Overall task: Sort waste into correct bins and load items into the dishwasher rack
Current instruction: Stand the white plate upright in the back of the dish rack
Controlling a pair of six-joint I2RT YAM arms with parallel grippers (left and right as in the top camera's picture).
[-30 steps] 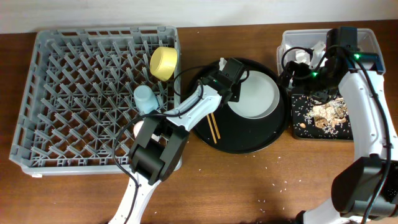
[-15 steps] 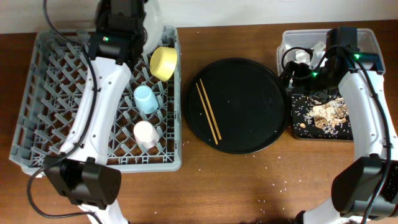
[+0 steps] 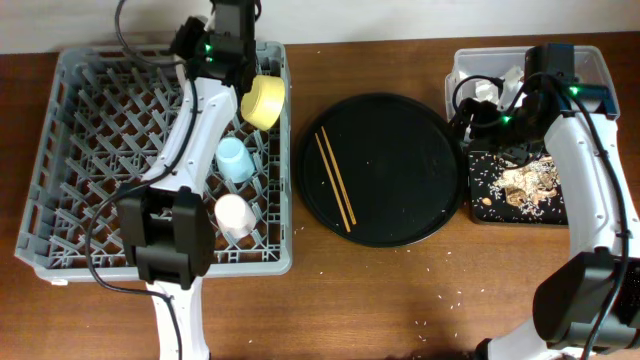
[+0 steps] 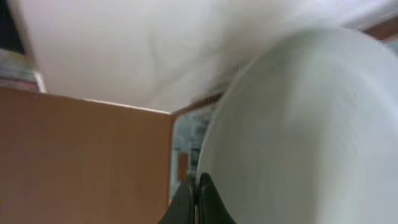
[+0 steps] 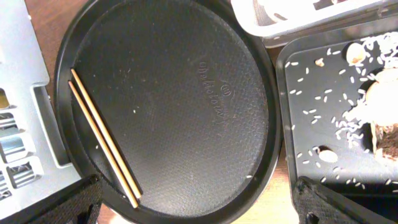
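Note:
My left gripper (image 3: 232, 25) is over the far edge of the grey dishwasher rack (image 3: 60, 150), next to the yellow bowl (image 3: 263, 101). In the left wrist view its jaws (image 4: 196, 186) are shut on the rim of the white plate (image 4: 298, 124), which I cannot make out from overhead. A light-blue cup (image 3: 234, 160) and a pale pink cup (image 3: 232, 215) stand in the rack. Two chopsticks (image 3: 335, 180) lie on the round black tray (image 3: 400, 170), and they also show in the right wrist view (image 5: 102, 137). My right gripper (image 5: 199, 208) is open and empty, held above the tray's right side.
The clear tub (image 3: 590, 65) with white napkins (image 3: 490, 90) stands at the back right. In front of it, the shallow black tray (image 3: 478, 205) holds food scraps and rice (image 3: 520, 185). The rack's corner (image 5: 18, 93) borders the round tray. Crumbs dot the table's front.
My left gripper has carried the white plate off the round black tray and over to the far edge of the rack. The round tray now holds only the chopsticks. The right arm has not moved.

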